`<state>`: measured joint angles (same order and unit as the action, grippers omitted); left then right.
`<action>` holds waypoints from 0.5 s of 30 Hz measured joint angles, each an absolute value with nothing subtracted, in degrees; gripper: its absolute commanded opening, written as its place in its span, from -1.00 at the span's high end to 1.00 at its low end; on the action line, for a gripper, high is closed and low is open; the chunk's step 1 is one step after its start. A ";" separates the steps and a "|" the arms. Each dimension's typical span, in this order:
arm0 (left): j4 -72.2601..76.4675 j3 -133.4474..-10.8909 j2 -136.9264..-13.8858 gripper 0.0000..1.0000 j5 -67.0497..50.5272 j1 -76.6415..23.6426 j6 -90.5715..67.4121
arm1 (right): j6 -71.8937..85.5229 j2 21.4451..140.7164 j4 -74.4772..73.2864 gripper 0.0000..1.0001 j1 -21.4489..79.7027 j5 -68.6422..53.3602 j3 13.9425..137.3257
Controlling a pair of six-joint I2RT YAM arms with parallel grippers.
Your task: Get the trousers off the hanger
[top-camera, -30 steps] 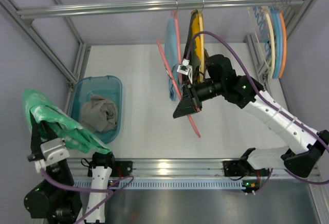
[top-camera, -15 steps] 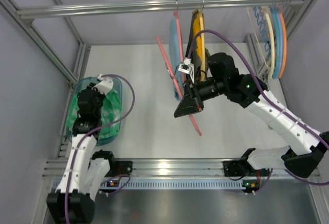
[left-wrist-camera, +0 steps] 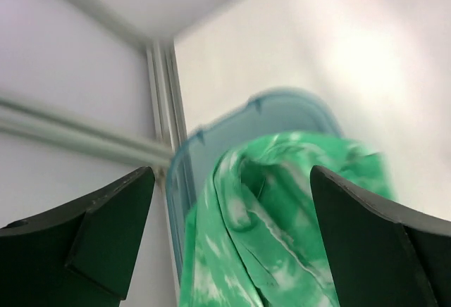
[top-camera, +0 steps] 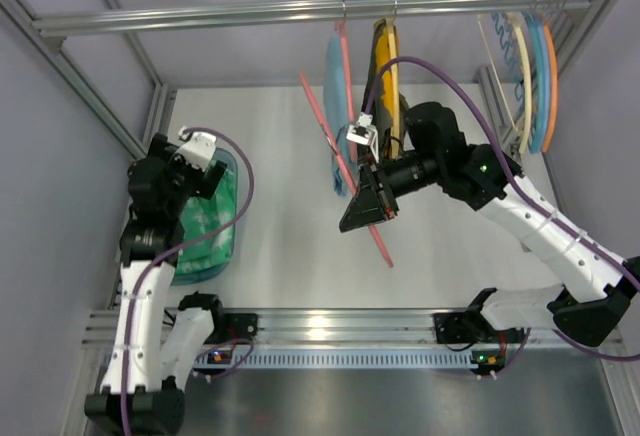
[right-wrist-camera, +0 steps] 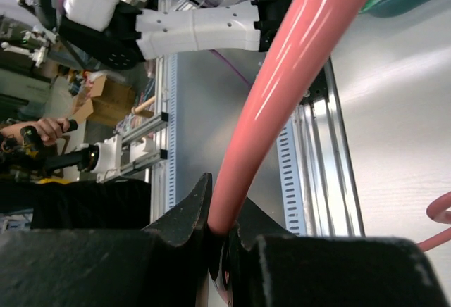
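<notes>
Trousers (left-wrist-camera: 282,208) off hanger (right-wrist-camera: 282,74), heaped in teal bin (left-wrist-camera: 211,134) just below left gripper (left-wrist-camera: 232,173); gripper released, holding nothing. Right gripper (top-camera: 365,211) clenched on bare hanger. Task appears essentially done.

A white worktop (top-camera: 290,246) fills the middle of the cell, matte and evenly lit. Pale lilac-grey walls (top-camera: 50,176) close it in on the left, the right and behind. An aluminium bar (top-camera: 200,14) runs across the top, and slanted aluminium struts (top-camera: 75,71) come down from its ends. A slotted aluminium rail (top-camera: 330,328) edges the near side and catches a small glare; a dark grey surface (top-camera: 400,401) lies in front of it. The right wrist view shows cardboard boxes (right-wrist-camera: 106,99) in a cluttered room outside.
</notes>
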<state>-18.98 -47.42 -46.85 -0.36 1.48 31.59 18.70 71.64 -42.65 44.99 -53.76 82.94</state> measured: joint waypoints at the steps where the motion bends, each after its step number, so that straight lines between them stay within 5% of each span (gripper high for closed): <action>1: -20.86 -49.17 -43.31 -0.96 -4.10 1.48 31.68 | 19.62 71.64 -42.15 1.00 44.99 -54.61 82.91; 8: -24.36 -54.92 -20.03 -0.93 -27.27 1.41 33.04 | 25.80 72.38 -37.04 1.00 46.48 -60.60 81.73; 15: -25.91 -57.74 -17.89 -0.90 -47.11 1.43 37.80 | 30.74 77.58 -31.92 1.00 54.39 -64.40 81.73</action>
<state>-25.91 -57.74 -17.89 -47.11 1.43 37.80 30.74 77.58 -31.92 54.39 -64.40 81.73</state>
